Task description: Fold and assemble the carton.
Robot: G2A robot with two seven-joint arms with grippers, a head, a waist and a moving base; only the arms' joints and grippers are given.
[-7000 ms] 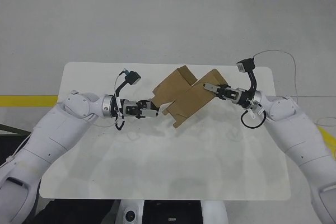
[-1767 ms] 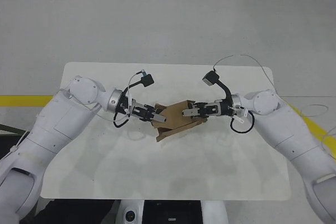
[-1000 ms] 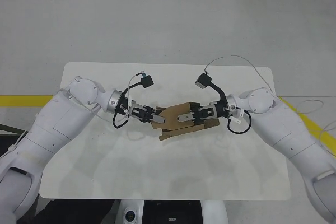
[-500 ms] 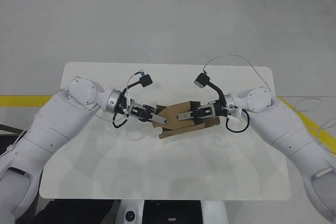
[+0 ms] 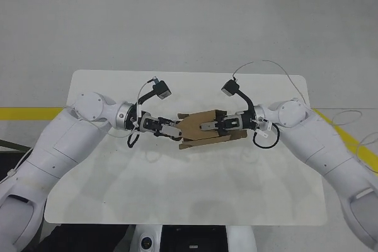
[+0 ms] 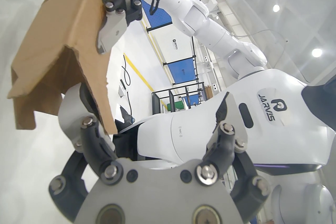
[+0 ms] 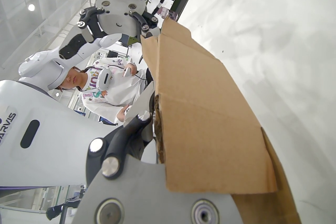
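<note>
The brown cardboard carton (image 5: pixel 208 127) is held well above the middle of the white table (image 5: pixel 113 189), partly folded, between my two grippers. My right gripper (image 5: pixel 206 126) is shut on its upper panel; the left wrist view shows one finger (image 6: pixel 105 33) lying flat on the outer face of the carton (image 6: pixel 52 51). My left gripper (image 5: pixel 171 131) stands open at the carton's left end. In the left wrist view one finger (image 6: pixel 69 104) touches the flap's edge and the other (image 6: pixel 225 109) is far apart from it. In the right wrist view the carton (image 7: pixel 204 117) covers one finger.
A thin cable (image 5: pixel 283 66) loops above the right arm near the table's back edge. Bare tabletop stretches in front of the carton toward the front edge and out to both sides.
Since the oldest frame both arms have brought the carton from the back of the table toward its middle and folded it into a more box-like shape. In the last half second the left gripper eased slightly left.
</note>
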